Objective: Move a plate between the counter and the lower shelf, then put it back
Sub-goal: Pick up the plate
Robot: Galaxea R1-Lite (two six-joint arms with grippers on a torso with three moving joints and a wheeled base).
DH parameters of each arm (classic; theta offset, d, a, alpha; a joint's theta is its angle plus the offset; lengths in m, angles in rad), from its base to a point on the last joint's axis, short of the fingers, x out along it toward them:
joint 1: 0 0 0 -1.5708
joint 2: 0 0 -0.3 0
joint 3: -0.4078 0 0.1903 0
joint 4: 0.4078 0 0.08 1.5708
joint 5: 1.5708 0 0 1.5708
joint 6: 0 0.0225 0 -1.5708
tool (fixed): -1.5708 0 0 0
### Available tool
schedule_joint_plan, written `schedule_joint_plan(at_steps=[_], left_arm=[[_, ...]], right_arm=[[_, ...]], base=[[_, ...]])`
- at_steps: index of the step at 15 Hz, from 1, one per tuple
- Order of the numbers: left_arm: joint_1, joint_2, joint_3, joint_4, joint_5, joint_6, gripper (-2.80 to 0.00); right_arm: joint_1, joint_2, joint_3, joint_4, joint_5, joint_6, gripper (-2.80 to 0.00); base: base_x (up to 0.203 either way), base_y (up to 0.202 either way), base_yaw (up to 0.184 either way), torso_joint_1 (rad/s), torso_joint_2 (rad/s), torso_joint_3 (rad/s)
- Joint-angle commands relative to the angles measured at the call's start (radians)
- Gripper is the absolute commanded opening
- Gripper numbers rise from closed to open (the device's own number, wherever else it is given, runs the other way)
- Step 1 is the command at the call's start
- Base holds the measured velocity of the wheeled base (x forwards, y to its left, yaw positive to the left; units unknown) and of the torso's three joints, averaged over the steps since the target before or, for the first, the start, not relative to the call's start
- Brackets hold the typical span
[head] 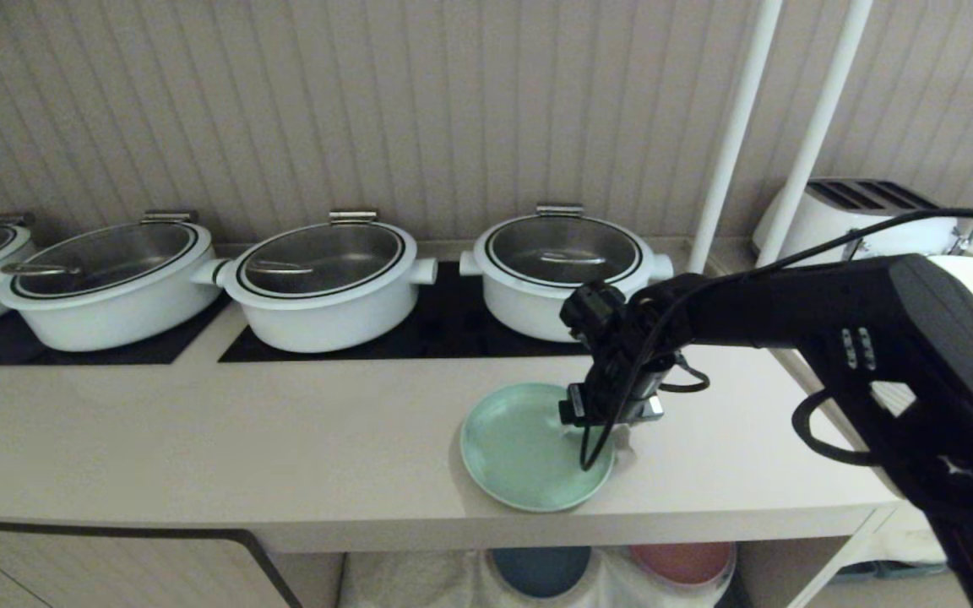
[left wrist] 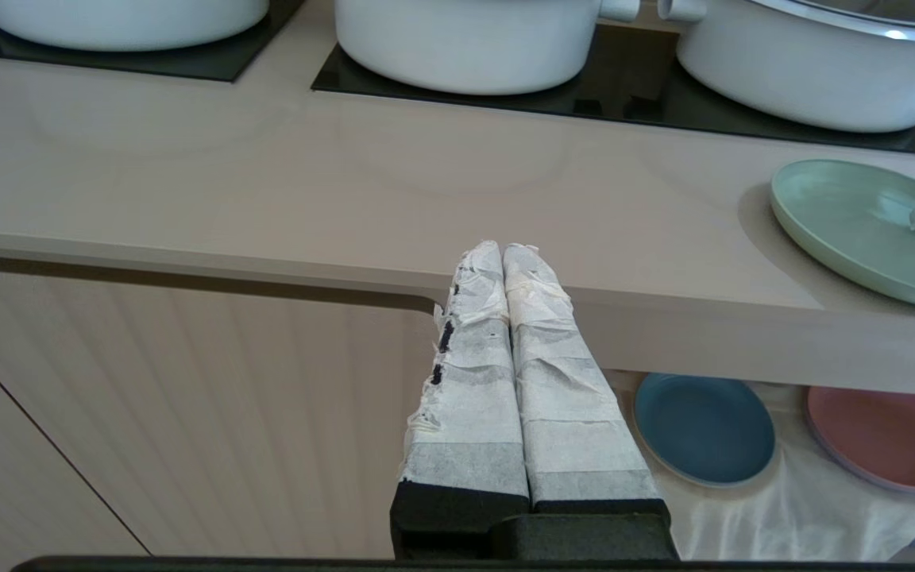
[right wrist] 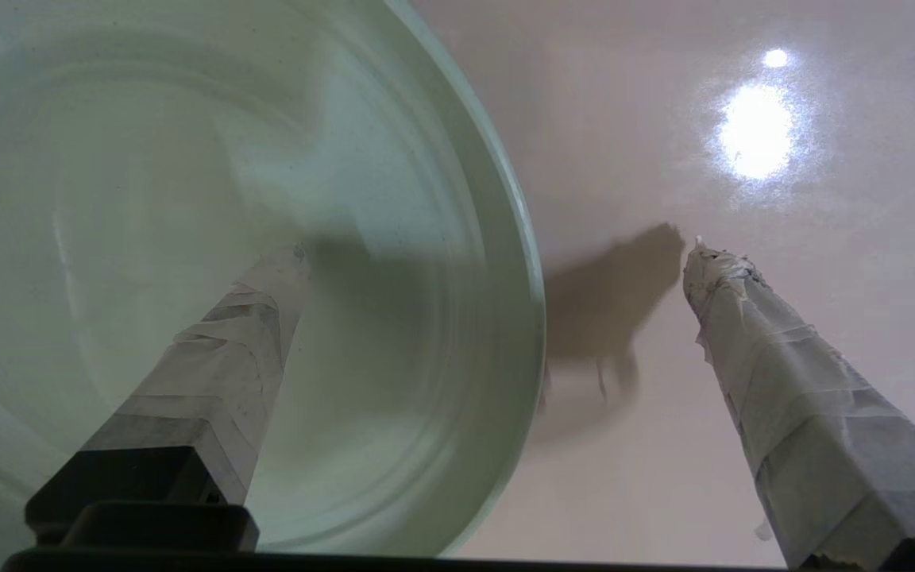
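Observation:
The mint-green plate [head: 520,456] [left wrist: 847,222] [right wrist: 187,199] lies flat on the beige counter [head: 284,439] [left wrist: 267,183] [right wrist: 664,477], near its front edge. My right gripper [head: 600,432] [right wrist: 497,254] points down over the plate's right rim and is open. One taped finger [right wrist: 251,334] stands over the plate's inside, the other [right wrist: 767,357] over bare counter outside the rim. Nothing is gripped. My left gripper [left wrist: 503,253] is shut and empty, parked in front of the counter's edge, left of the lower shelf [head: 419,578] [left wrist: 783,508].
A dark blue plate [head: 540,567] [left wrist: 704,429] and a pink plate [head: 681,561] [left wrist: 882,437] lie on the shelf's white cloth. Several lidded white pots [head: 323,283] stand on black hob panels behind the plate. Two white poles [head: 736,127] and a toaster [head: 858,215] are at the back right.

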Motion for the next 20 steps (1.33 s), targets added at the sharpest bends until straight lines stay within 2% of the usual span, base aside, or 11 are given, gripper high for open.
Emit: schedule_joint_plan(at_steps=[1,12,13,14,20], left_arm=[[0.000,0.000,-0.001,0.000,0.001,0.000,-2.80],[0.000,0.000,0.000,0.000,0.001,0.000,-2.80],[0.000,0.000,0.000,0.000,0.001,0.000,-2.80],[0.000,0.000,0.000,0.000,0.001,0.000,-2.80],[0.000,0.000,0.000,0.000,0.001,-0.002,-2.80]], right_arm=[[0.000,0.000,0.000,0.003,-0.001,0.002,0.00],[0.000,0.002,0.000,0.006,0.001,0.001,0.00],[0.000,0.007,0.000,0.005,0.000,0.001,-0.50],[0.002,0.013,0.000,0.005,0.001,0.001,-2.80],[0.008,0.016,0.000,0.005,0.001,0.002,-2.80]], base=[[0.000,0.000,0.000,0.000,0.00,0.000],[0.000,0.000,0.000,0.000,0.00,0.000],[0.000,0.000,0.000,0.000,0.00,0.000],[0.000,0.000,0.000,0.000,0.00,0.000],[0.000,0.000,0.000,0.000,0.00,0.000]])
